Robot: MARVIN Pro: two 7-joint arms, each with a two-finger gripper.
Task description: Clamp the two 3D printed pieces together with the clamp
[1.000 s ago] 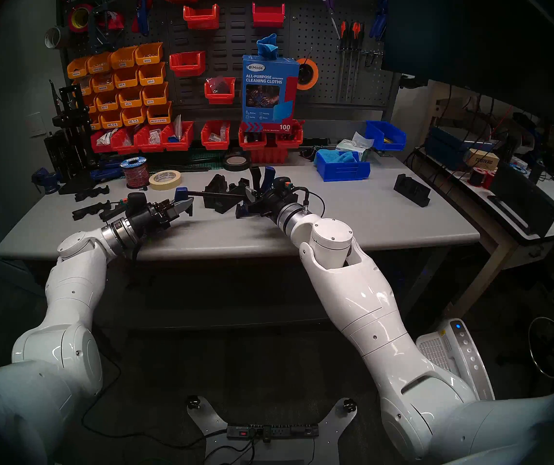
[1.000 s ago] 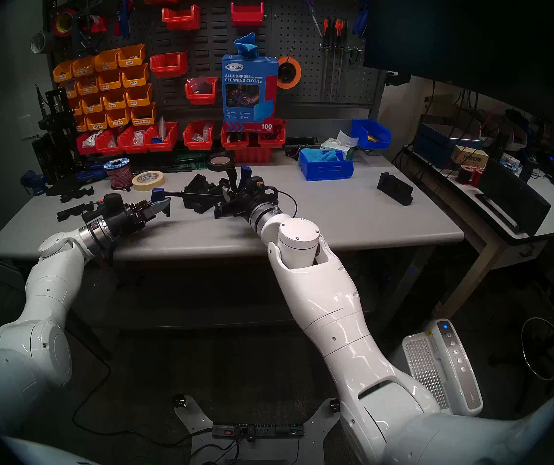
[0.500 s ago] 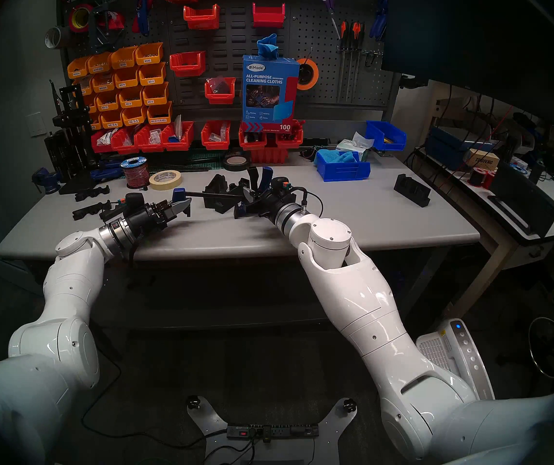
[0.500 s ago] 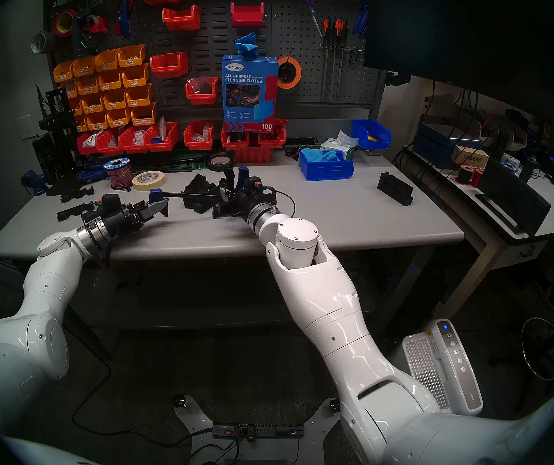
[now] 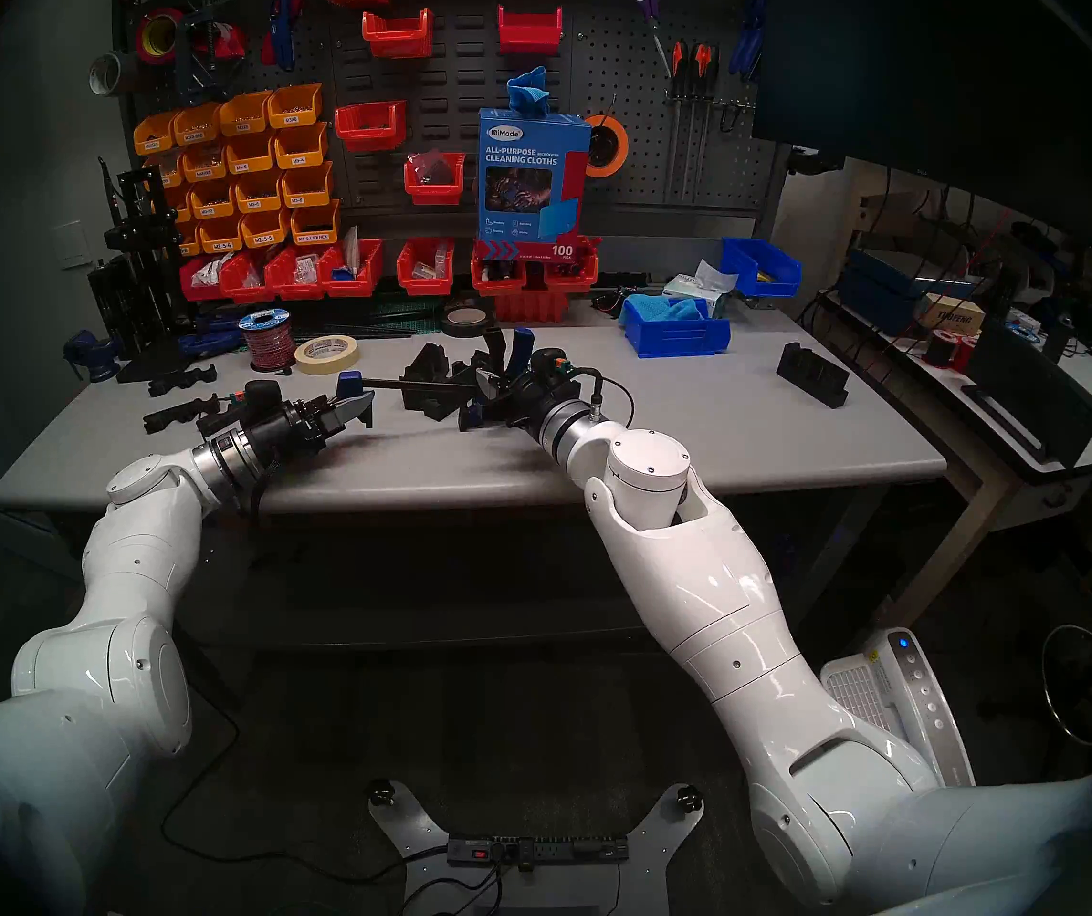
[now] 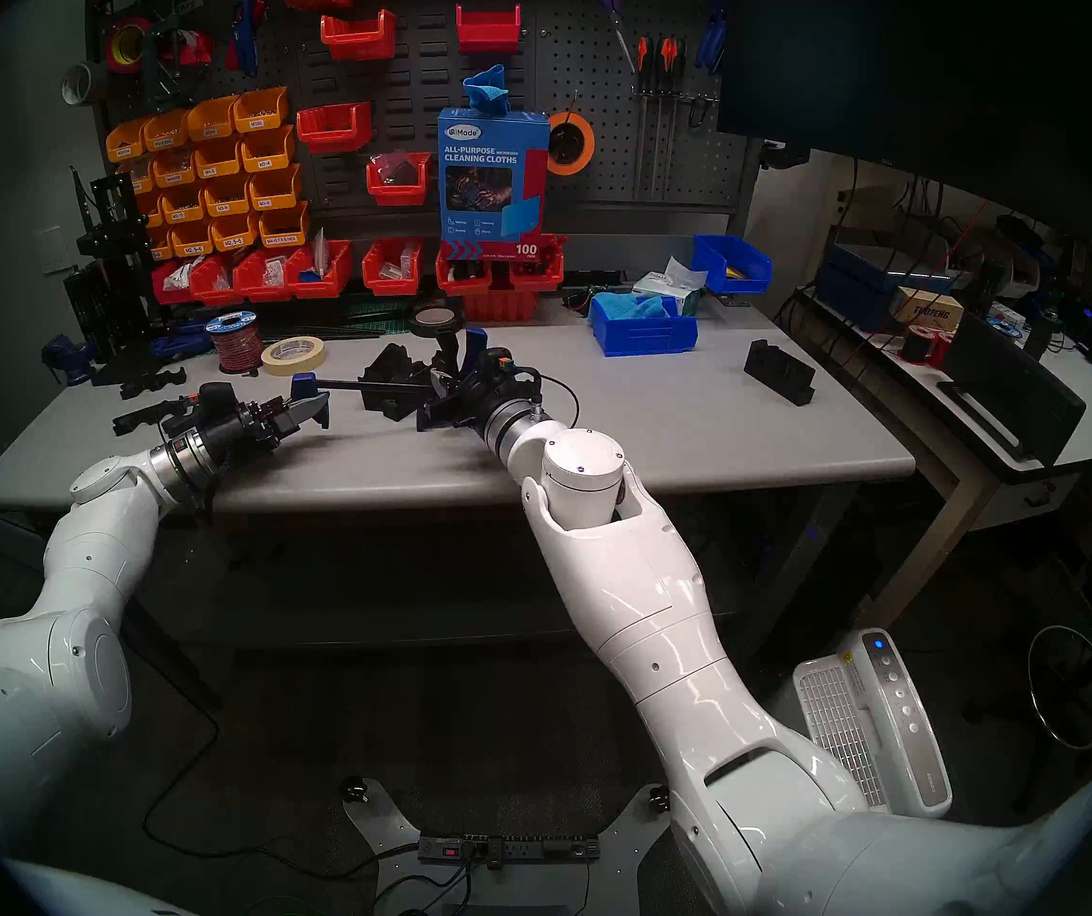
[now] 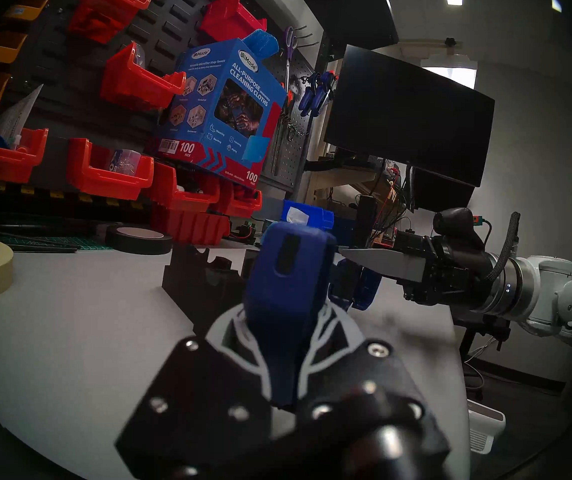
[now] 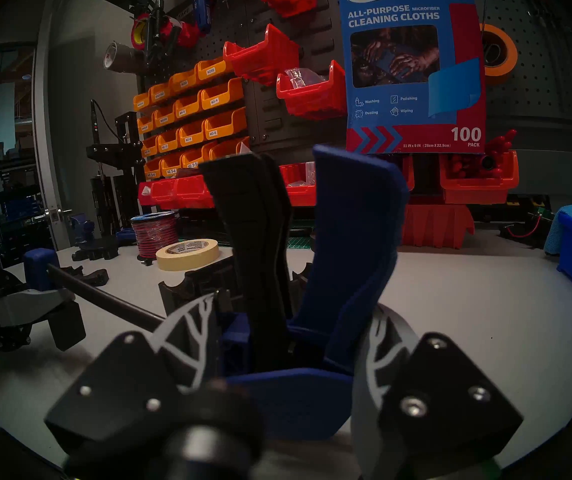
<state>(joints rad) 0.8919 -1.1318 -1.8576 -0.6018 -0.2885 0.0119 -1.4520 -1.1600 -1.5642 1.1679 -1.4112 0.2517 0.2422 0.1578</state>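
One clamp [image 5: 427, 384] is held clear of the worktop [image 5: 695, 425] between both arms, its bar running level above the two 3D printed pieces [image 5: 432, 382], which stand side by side at mid-worktop. The left pincer [image 5: 358, 411] is closed tight on the blue fixed jaw [image 7: 288, 282] at the bar's end. The right pincer [image 8: 284, 334] is partly closed about the blue sliding body and black trigger handle [image 8: 253, 233].

The step in hand is judged to be positioning: the clamp is carried but not yet seated on the pieces. Lowering is called for next, so that both pieces are taken between the jaws, then squeezing of the trigger.

Count: one clamp, two pieces, two pincers. One lone notched block [image 5: 813, 382] is noted well apart to the right.
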